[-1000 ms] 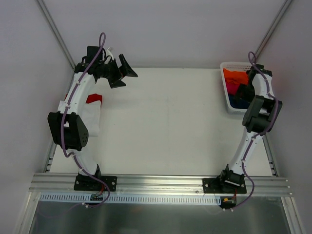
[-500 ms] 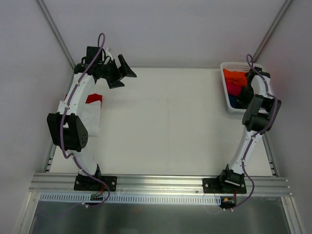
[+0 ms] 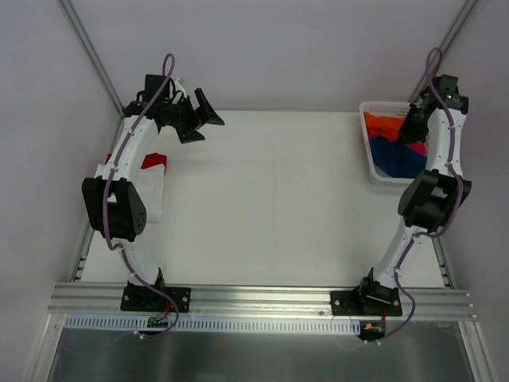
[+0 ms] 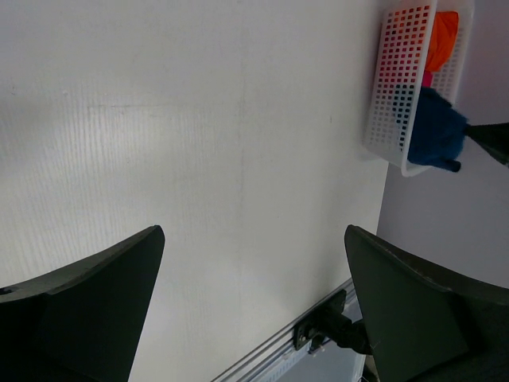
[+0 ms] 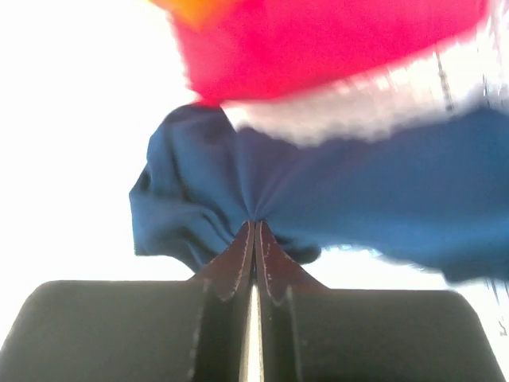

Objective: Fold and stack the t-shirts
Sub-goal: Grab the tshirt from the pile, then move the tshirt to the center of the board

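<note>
My right gripper (image 5: 254, 224) is shut on a bunched fold of the navy blue t-shirt (image 5: 358, 183), which hangs from it over the white mesh basket (image 3: 371, 163). From above, the right gripper (image 3: 410, 133) is over the basket with blue cloth (image 3: 400, 157) spread below it. An orange tee (image 3: 382, 123) and a magenta tee (image 5: 334, 40) lie in the basket. At the left edge a white tee (image 3: 149, 191) lies flat with a red tee (image 3: 153, 161) by it, partly hidden by the left arm. My left gripper (image 3: 199, 117) hangs open and empty at the back left.
The left wrist view looks across the bare white table (image 4: 199, 119) to the basket (image 4: 398, 87), with the blue cloth (image 4: 433, 131) draped over its rim. An aluminium rail (image 3: 262, 298) carries both arm bases along the near edge. Grey walls close the back and sides.
The right gripper closed on the blue t-shirt in the basket and has risen toward the back, drawing the cloth up. The left arm has barely moved.
</note>
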Action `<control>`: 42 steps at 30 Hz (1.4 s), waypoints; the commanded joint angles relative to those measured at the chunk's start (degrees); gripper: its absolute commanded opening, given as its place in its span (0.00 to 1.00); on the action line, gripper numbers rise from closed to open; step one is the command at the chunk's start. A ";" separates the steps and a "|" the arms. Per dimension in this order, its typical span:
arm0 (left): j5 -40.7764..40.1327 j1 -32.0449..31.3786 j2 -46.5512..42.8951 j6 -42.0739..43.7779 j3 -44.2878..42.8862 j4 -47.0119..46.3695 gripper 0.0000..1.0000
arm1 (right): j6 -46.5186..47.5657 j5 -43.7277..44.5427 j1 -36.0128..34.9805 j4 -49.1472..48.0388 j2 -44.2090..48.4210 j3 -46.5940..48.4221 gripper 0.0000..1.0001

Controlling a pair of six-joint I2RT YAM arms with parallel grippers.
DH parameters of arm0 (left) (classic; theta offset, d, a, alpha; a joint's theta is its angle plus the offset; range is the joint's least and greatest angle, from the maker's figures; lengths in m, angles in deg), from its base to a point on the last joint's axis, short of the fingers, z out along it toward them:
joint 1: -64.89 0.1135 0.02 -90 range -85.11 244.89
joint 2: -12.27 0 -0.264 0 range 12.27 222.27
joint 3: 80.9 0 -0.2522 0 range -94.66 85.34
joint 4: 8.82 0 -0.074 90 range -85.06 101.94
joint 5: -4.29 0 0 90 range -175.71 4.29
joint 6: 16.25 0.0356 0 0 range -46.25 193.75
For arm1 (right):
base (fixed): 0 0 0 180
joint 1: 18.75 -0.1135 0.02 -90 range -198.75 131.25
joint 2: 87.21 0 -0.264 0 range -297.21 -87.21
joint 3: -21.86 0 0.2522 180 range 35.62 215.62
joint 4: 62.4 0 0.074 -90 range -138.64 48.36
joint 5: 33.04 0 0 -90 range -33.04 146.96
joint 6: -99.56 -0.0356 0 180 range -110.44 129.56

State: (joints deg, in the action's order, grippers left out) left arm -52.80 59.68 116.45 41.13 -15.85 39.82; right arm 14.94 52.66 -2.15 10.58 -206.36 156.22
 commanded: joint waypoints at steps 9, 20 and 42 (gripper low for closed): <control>1.20 -0.32 2.25 0.54 -2.26 -1.21 0.99 | -2.93 -15.21 -2.45 5.12 10.95 8.16 0.00; 1.72 -1.90 5.77 0.10 -6.12 -2.35 0.99 | -11.70 -46.20 -9.47 -7.70 12.71 10.02 0.00; 1.99 -6.56 10.60 -2.01 -10.43 -3.23 0.99 | -74.66 -73.93 -20.64 -80.15 22.91 -2.89 0.00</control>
State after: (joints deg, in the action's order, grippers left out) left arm -51.71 53.91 126.83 39.97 -23.74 38.02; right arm -50.82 -17.35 -21.56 -56.02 -187.89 155.54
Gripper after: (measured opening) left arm 0.990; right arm 0.008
